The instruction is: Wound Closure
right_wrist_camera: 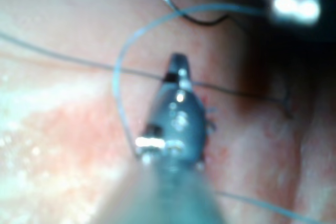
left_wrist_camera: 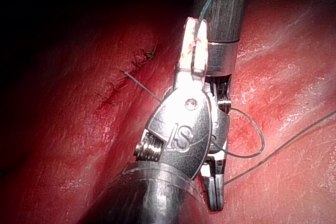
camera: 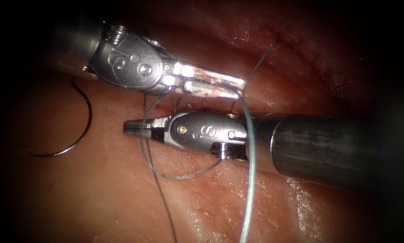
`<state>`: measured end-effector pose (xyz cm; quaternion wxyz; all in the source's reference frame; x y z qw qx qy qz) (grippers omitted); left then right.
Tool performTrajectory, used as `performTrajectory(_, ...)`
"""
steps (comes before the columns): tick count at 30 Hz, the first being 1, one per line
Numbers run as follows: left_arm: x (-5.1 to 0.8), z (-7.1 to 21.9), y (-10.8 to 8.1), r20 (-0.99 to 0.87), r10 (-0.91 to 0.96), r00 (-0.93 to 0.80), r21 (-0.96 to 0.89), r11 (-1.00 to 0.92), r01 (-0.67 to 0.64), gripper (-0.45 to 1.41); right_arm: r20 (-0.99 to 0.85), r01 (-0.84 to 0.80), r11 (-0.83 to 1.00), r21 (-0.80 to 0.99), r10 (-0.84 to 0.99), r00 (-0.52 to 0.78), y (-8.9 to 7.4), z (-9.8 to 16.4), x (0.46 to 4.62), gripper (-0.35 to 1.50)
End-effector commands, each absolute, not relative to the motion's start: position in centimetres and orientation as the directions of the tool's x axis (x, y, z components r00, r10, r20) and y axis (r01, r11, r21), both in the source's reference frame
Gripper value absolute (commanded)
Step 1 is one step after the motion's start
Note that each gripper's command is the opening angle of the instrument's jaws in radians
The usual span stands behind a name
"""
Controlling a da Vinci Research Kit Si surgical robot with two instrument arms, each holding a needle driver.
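Nearest the endoscope, two runs of thread (camera: 249, 180) cross the bare tissue (camera: 98, 202): a pale one climbing to the left tool's tip and a dark one climbing toward the right tool.

Right tool (camera: 132, 127): enters from the right and lies level across the cut, tip pointing left. Jaws look pressed together. A loop of thread hangs around its wrist and a strand crosses near the tip; I cannot tell whether the jaws pinch it. The right wrist view shows the same: strand crossing at the tip, contact not resolvable.

Left tool (camera: 238, 85): just beyond the right tool, coming from the upper left. Jaws together, clamped on the pale thread at their tip; the left wrist view shows the thread leaving the closed tip (left_wrist_camera: 195, 27).

Needle (camera: 78, 130): free, lying on the tissue left of the cut, well apart from the right tool, not in the tissue.

Farthest back, upper right: a stitched line (camera: 310, 56) with a dark thread tail.
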<state>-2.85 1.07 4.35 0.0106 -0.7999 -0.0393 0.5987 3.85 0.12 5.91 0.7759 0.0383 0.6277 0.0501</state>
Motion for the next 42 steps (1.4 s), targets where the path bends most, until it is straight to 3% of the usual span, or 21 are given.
performTrajectory(1, -2.88, 4.42, 0.98, -0.958, 0.081, 0.275, -0.068, -0.996, 0.054, -0.45, -0.97, -0.027, 0.992, 0.124, 0.127, 0.205, 0.09, 5.97, 3.92, -0.35)
performTrajectory(26, -2.77, 4.36, 0.9, -0.979, 0.107, 0.175, -0.106, -0.994, 0.014, -0.45, -0.971, -0.035, 0.991, 0.126, 0.131, 0.2, 0.11, 5.92, 3.9, -0.35)
performTrajectory(36, -2.73, 4.32, 0.88, -0.98, 0.12, 0.158, -0.12, -0.993, 0.009, -0.45, -0.976, -0.015, 0.998, 0.054, 0.056, 0.212, 0.15, 5.83, 3.7, -0.35)
performTrajectory(42, -2.91, 4.17, 1.1, -0.96, 0.137, 0.242, -0.154, -0.987, -0.054, -0.45, -0.97, 0.036, 0.994, 0.102, 0.091, 0.225, -0.02, 5.92, 3.84, -0.35)
